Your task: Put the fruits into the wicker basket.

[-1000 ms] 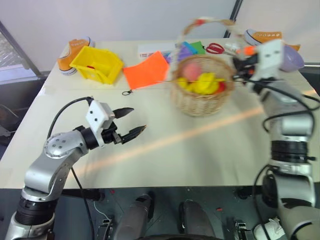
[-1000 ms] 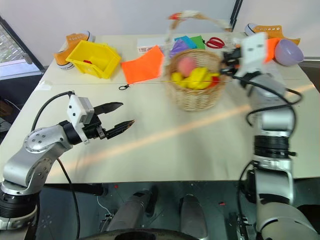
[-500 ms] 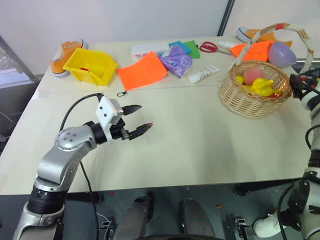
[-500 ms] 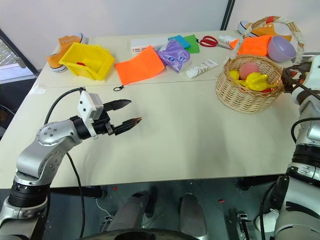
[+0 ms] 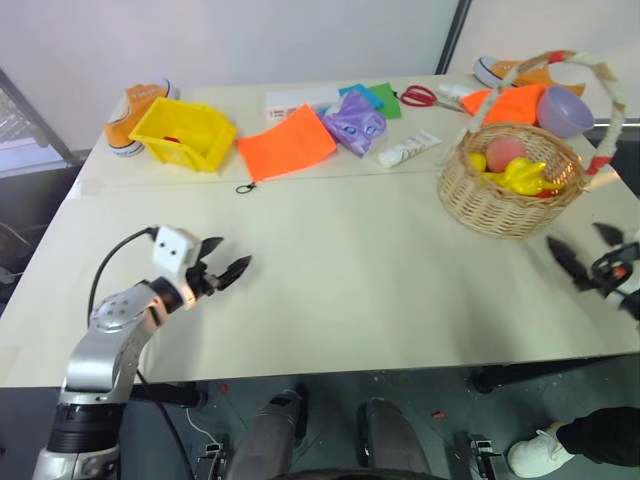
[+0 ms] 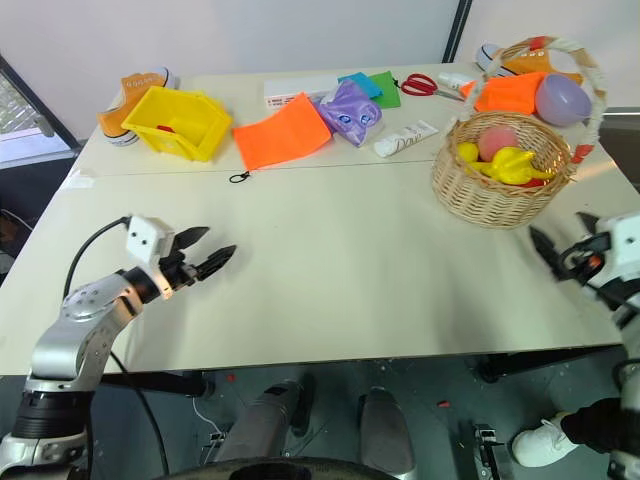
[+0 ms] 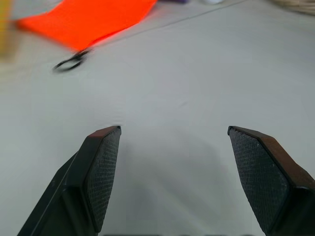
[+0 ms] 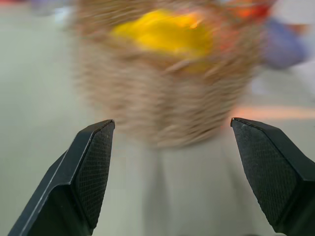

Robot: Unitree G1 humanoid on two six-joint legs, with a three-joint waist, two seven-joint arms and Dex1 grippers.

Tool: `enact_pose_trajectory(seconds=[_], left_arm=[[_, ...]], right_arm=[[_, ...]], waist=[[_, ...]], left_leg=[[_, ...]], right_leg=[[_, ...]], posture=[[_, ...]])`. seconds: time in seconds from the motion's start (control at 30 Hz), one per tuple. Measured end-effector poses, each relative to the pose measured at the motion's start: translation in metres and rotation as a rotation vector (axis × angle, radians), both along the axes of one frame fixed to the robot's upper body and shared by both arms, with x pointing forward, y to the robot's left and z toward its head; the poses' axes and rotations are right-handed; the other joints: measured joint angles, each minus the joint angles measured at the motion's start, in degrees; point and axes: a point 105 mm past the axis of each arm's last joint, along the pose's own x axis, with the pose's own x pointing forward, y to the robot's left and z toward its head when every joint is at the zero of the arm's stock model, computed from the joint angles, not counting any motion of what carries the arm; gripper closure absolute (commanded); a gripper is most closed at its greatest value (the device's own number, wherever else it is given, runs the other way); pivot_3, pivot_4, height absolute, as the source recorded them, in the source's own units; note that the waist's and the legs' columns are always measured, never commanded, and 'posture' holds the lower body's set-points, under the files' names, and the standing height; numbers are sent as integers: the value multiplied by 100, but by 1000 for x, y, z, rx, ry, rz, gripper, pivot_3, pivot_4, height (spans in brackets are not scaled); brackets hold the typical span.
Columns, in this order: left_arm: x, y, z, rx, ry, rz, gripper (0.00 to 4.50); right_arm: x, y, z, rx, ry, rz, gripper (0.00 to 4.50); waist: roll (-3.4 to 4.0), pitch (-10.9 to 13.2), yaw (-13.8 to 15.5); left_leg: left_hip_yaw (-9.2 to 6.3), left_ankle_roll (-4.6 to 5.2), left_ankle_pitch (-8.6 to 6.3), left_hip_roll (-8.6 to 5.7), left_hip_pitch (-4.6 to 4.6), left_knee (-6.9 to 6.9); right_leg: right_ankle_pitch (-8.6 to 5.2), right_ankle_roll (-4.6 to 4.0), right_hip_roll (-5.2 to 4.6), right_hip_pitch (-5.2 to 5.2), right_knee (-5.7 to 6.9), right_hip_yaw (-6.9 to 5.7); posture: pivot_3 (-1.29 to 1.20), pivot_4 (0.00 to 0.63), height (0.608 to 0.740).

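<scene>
On the right side of the cream table (image 5: 350, 270) stands the wicker basket (image 5: 500, 200), upright, its taped handle (image 5: 585, 65) arching over it. Inside lie the fruits: a pink-orange peach (image 5: 505, 152), a yellow banana (image 5: 528, 177), a small yellow fruit (image 5: 478, 161) by the rim and a sliver of red-orange fruit (image 5: 556, 190) at the near wall. Near the table's right edge, the right gripper (image 6: 562, 243) hangs in front of the basket and apart from it, its two black fingers spread wide and holding nothing; its wrist view looks straight at the basket's woven wall. Over the left part of the table the left gripper (image 5: 222, 265) hovers above bare tabletop, fingers also wide apart and empty. Toward the far edge lie an orange cloth (image 5: 287, 141), a yellow plastic bin (image 5: 190, 130), a purple bag (image 5: 354, 118) and red scissors (image 5: 418, 96). A purple bowl (image 5: 560, 108) sits just behind the basket.
</scene>
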Motion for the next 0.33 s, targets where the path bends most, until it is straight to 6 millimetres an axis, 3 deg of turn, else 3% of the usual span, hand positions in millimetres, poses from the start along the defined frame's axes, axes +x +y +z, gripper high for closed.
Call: enact_pose_trajectory(seconds=[0.17,0.33], left_arm=[[-11,18,-16,7,17,90,777],[-20,25,-20,9,22,132,777]], right_arm=[[7,62,-8,68,14,223,564],[19,116,-13,129,13,387,564]], waist=[[-2,-2,37],[-3,-2,65]], left_leg=[[0,-1,-2,0,-1,0],[0,-1,-2,-2,-3,-1]], right_leg=[[-1,-1,-2,-2,-1,2],[-2,-1,-4,-22,-4,0]], posture=[[0,150,740],[0,150,740]])
